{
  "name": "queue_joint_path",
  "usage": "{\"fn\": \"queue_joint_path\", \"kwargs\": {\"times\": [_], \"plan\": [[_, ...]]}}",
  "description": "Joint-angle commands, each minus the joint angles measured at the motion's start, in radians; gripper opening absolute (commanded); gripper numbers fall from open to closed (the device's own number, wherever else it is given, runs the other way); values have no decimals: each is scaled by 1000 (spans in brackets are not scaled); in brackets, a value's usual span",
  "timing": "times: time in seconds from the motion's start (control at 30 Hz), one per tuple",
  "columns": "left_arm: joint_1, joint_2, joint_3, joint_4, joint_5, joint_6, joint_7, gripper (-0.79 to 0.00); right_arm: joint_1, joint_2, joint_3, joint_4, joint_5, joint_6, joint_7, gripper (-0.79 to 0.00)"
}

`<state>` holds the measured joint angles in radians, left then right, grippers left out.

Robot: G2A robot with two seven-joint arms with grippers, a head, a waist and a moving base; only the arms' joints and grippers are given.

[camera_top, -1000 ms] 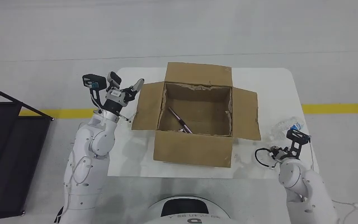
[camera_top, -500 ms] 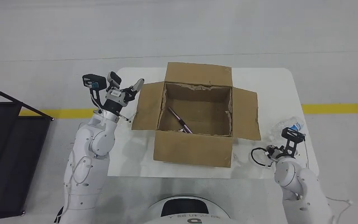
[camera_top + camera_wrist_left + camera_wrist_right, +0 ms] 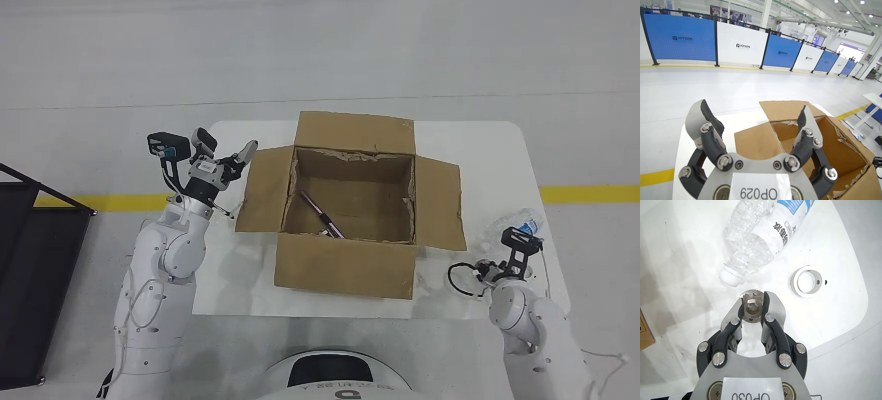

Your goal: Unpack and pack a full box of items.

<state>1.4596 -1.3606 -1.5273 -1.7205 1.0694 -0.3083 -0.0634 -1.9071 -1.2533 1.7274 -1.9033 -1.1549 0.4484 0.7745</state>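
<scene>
Bottle [image 3: 753,243] and ring [image 3: 807,281] are set out at the box's [image 3: 345,265] three o'clock, bushing [image 3: 752,310] just released by right gripper [image 3: 753,302], left gripper [image 3: 753,107] held wide, rod [image 3: 318,212] left inside.

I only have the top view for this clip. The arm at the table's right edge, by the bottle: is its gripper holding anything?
Observer: No. Its wrist view shows the right gripper opening around a small metal bushing, close to the bottle.
Reviewer: Is anything else lying near it?
Observer: A white ring sits on the table beside the bottle, touching neither the bottle nor the bushing.
Reviewer: And the other gripper?
Observer: The left gripper is open and empty, facing the open box.
</scene>
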Motion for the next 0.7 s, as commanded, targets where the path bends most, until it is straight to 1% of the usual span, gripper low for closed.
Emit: {"fn": "queue_joint_path", "kwargs": {"times": [0.0, 0.1, 0.23, 0.37, 0.43, 0.5, 0.57, 0.67], "plan": [[0, 0, 0, 0, 0, 0, 0, 0, -3, -1, 2, -3, 2, 2, -1, -560], [0, 0, 0, 0, 0, 0, 0, 0, -33, -4, 17, -49, 16, 12, -32, -517], [0, 0, 0, 0, 0, 0, 0, 0, -136, -11, 66, -197, 73, 17, -118, -477], [0, 0, 0, 0, 0, 0, 0, 0, -261, -20, 103, -377, 135, -45, -231, -468], [0, 0, 0, 0, 0, 0, 0, 0, -298, -21, 102, -447, 136, -105, -271, -459], [0, 0, 0, 0, 0, 0, 0, 0, -280, -18, 85, -447, 113, -183, -307, -449], [0, 0, 0, 0, 0, 0, 0, 0, -231, -14, 50, -447, 89, -269, -311, -431], [0, 0, 0, 0, 0, 0, 0, 0, -119, -6, -13, -447, 49, -360, -237, -413]]}}
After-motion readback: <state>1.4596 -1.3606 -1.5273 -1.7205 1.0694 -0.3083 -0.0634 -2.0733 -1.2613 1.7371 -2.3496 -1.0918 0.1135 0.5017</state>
